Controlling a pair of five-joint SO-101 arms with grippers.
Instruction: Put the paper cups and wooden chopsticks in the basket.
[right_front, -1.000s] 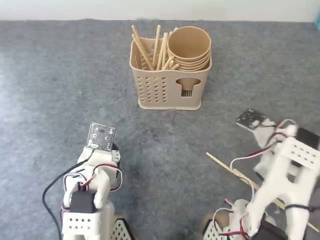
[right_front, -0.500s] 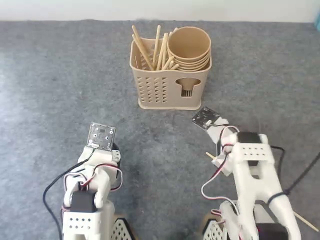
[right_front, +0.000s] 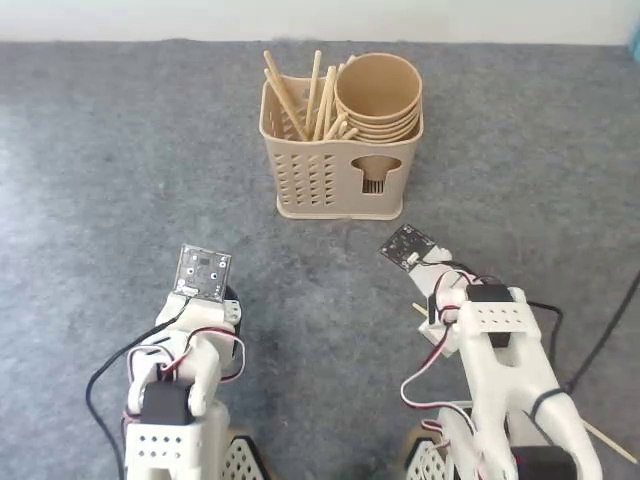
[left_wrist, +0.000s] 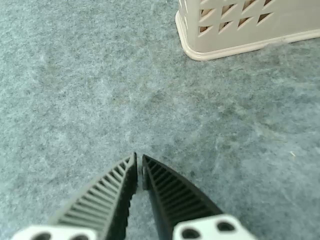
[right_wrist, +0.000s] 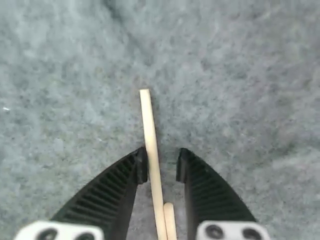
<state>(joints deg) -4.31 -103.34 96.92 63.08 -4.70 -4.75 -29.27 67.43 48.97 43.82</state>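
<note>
In the high view, the basket (right_front: 335, 165) is seen standing at the far middle of the grey mat (right_front: 120, 160). A nested stack of paper cups (right_front: 380, 95) is held upright in its right compartment, and a bundle of wooden chopsticks (right_front: 310, 95) is leaned in its left compartment, with the tips raised above the rim. The left arm (right_front: 185, 400) is placed at the near left, well apart from the basket. The right arm (right_front: 505, 350) is placed at the near right, and a loose chopstick (right_front: 610, 441) is laid on the mat beneath it, most of its length being covered by the arm. In the left wrist view, the left gripper (left_wrist: 139, 162) is shown clenched, its ribbed jaws pressed together at the tips with nothing between them, just above the mat; a lower corner of the basket (left_wrist: 250, 30) is seen farther off. In the right wrist view, the right gripper (right_wrist: 162, 160) is shown released, its jaws spread to either side of the loose chopstick (right_wrist: 149, 130); one jaw is touched by the stick, while a gap is left to the other. The end of a second chopstick (right_wrist: 169, 220) is seen just beside the first, between the jaws, and both are laid flat on the mat.
</note>
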